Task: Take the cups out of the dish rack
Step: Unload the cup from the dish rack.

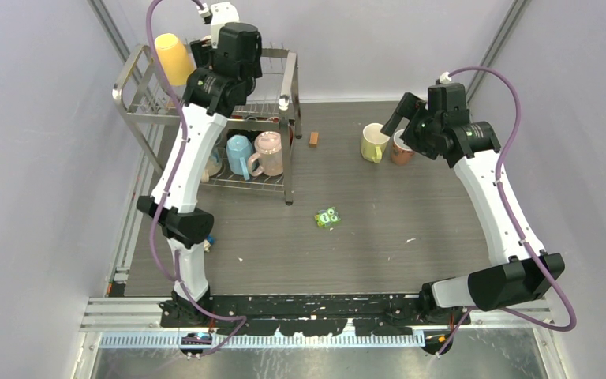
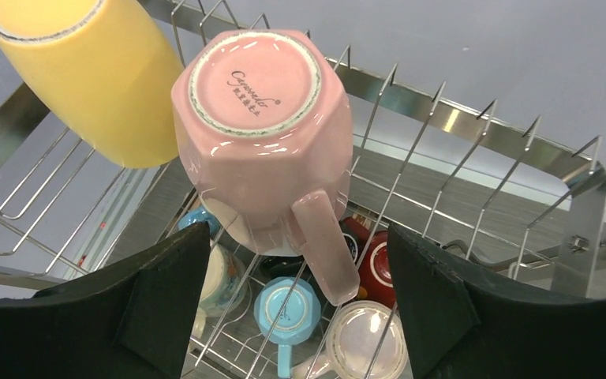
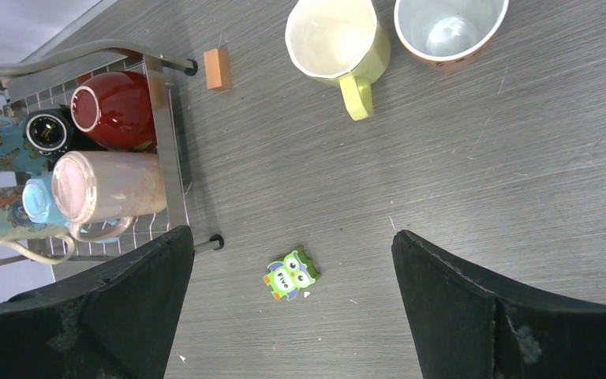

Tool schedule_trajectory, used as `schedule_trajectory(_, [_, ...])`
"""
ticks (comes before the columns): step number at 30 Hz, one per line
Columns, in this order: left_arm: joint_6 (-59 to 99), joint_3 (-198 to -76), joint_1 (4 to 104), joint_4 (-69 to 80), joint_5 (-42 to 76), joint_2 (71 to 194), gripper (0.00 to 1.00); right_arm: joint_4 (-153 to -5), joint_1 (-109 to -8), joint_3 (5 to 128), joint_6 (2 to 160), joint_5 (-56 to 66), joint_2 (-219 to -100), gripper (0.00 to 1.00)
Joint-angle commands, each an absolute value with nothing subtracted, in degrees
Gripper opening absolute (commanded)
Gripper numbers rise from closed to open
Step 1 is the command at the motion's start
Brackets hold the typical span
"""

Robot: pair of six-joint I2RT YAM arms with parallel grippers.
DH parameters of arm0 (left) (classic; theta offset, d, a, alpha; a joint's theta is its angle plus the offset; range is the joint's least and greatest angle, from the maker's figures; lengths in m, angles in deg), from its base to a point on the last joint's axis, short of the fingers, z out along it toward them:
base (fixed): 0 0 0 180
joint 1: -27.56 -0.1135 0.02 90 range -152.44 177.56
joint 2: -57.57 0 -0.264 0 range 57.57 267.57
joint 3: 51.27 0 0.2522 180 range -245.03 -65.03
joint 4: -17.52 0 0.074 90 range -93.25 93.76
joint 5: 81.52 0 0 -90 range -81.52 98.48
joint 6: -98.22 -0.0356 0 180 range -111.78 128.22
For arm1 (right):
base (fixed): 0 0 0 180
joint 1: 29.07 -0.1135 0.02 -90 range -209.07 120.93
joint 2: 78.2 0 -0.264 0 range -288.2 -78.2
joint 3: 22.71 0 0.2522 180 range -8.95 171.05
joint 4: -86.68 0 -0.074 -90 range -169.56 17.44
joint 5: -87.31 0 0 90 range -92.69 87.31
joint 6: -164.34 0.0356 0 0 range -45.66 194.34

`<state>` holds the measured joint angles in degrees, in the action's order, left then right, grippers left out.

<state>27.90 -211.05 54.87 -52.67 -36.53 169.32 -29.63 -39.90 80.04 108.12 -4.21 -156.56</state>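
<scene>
The dish rack [image 1: 148, 118] stands at the far left of the table. On its upper tier a yellow cup [image 1: 175, 59] and a pink cup [image 2: 264, 134] sit upside down. My left gripper [image 2: 300, 308] is open just above the pink cup's handle [image 2: 323, 245], which lies between the fingers without touching them. Light blue [image 1: 239, 154], beige-pink [image 1: 268, 152], red [image 3: 114, 110] and other cups lie on the lower tier. A lime cup [image 1: 374, 143] and an orange cup [image 1: 401, 148] stand upright on the table. My right gripper [image 3: 293, 316] is open and empty, raised beside those two cups.
A green owl block [image 1: 327, 217] lies mid-table, also in the right wrist view [image 3: 290, 275]. A small orange block [image 1: 313, 139] lies right of the rack. Walls close in the table at left, back and right.
</scene>
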Motion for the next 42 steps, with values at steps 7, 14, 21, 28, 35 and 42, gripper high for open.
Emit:
schedule_trajectory(7, [29.9, -207.4, 53.2, -51.8, -37.1, 167.3, 0.68, -32.8, -40.3, 79.2, 107.8, -3.5, -156.5, 1.0])
schedule_trajectory(14, [29.3, -205.3, 51.5, -51.7, -36.6, 165.0, 0.53, -33.0, -40.4, 79.2, 107.9, -3.5, -156.6, 1.0])
schedule_trajectory(21, [28.8, -204.0, 49.9, -51.6, -34.8, 163.5, 0.44, -33.2, -40.8, 79.3, 108.0, -3.5, -157.1, 1.0])
schedule_trajectory(28, [29.7, -203.7, 48.8, -52.6, -32.8, 164.0, 0.41, -33.2, -41.1, 79.3, 107.9, -3.5, -157.3, 1.0])
schedule_trajectory(35, [31.6, -201.7, 48.5, -52.9, -30.6, 163.6, 0.4, -33.1, -41.4, 79.3, 107.9, -3.5, -157.6, 1.0])
schedule_trajectory(42, [32.0, -199.8, 48.4, -52.3, -30.5, 163.0, 0.4, -33.3, -41.5, 79.1, 107.9, -3.5, -157.7, 1.0])
